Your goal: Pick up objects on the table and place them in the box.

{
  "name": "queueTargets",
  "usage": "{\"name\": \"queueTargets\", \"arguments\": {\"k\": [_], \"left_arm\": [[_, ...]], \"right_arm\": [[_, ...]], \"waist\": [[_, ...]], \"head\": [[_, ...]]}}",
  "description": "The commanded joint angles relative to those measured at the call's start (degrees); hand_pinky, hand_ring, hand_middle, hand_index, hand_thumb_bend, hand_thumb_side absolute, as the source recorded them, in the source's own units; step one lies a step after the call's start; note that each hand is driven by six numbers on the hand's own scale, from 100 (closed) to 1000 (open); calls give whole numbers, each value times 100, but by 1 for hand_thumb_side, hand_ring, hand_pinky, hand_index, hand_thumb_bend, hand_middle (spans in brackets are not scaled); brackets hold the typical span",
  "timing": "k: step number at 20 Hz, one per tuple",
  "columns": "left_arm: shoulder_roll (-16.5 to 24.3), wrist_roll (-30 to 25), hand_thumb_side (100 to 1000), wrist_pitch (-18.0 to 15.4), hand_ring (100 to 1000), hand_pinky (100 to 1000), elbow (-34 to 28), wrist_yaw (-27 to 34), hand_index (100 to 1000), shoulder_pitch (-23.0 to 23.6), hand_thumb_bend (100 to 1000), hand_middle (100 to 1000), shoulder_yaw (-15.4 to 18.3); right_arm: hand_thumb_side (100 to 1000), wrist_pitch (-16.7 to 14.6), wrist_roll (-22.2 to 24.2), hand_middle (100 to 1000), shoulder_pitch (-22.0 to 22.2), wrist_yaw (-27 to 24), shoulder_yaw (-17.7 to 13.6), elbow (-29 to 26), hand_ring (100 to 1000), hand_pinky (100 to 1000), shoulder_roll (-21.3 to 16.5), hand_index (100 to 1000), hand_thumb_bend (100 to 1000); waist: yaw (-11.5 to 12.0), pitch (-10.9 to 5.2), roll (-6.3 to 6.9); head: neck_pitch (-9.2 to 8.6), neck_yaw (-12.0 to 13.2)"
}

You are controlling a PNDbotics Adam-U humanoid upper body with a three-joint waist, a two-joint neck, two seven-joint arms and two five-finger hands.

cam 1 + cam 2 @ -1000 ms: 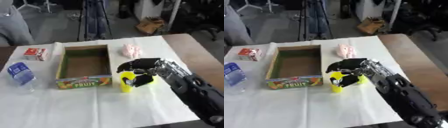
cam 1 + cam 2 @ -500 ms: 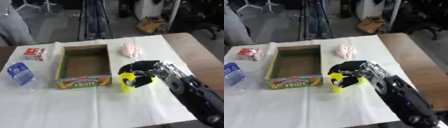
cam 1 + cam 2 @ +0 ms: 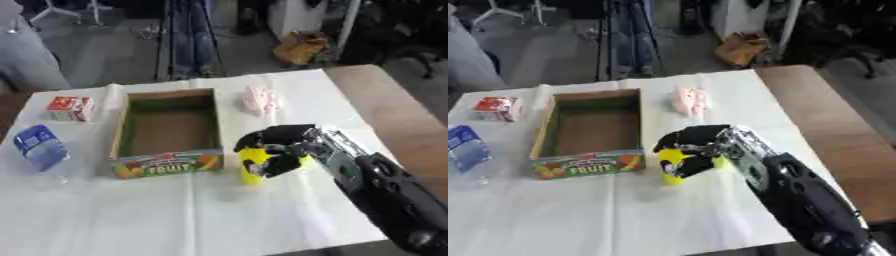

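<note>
Robot's right hand open at a yellow cup beside the open cardboard box.

On the white-covered counter point(image 3: 175, 215), the open cardboard box with a fruit-printed front point(image 3: 166, 131) stands just left of the small upright yellow plastic cup point(image 3: 254, 167). The black right hand point(image 3: 282, 147), reaching in from the box's right, has its fingers open at the cup, which appears to rest on the counter near the box's front right corner. The box opening lies up and left of the cup.
</note>
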Motion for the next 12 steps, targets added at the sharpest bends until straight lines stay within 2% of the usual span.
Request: {"name": "queueTargets", "arguments": {"k": [1, 5, 7, 8, 12], "left_arm": [[75, -19, 764, -10, 800, 539, -111, 24, 817, -74, 556, 786, 22], [73, -25, 764, -11, 800, 539, -111, 26, 817, -75, 556, 786, 21], [74, -25, 764, -13, 800, 539, -111, 27, 818, -76, 557, 786, 21], [74, -26, 764, -14, 801, 539, -111, 28, 818, -76, 557, 786, 20], [72, -32, 764, -13, 801, 539, -111, 31, 818, -78, 557, 786, 18]], "right_arm": [[1000, -22, 37, 952, -88, -32, -16, -28, 907, 805, -31, 988, 100], [1000, -35, 99, 955, -81, -18, 1, -17, 905, 796, -27, 986, 100], [1000, -53, 142, 958, -82, 18, 12, -15, 906, 794, -35, 987, 119], [968, -67, 166, 961, -82, 45, 15, -16, 904, 788, -40, 986, 170], [932, -124, 226, 962, -78, 165, 9, -9, 901, 782, -43, 987, 202]], "waist": [[-3, -42, 6], [-3, -43, 10], [1, -43, 10], [4, -43, 10], [8, -42, 9]], "head": [[29, -11], [33, -17], [38, -22], [40, -25], [43, -29]]}}
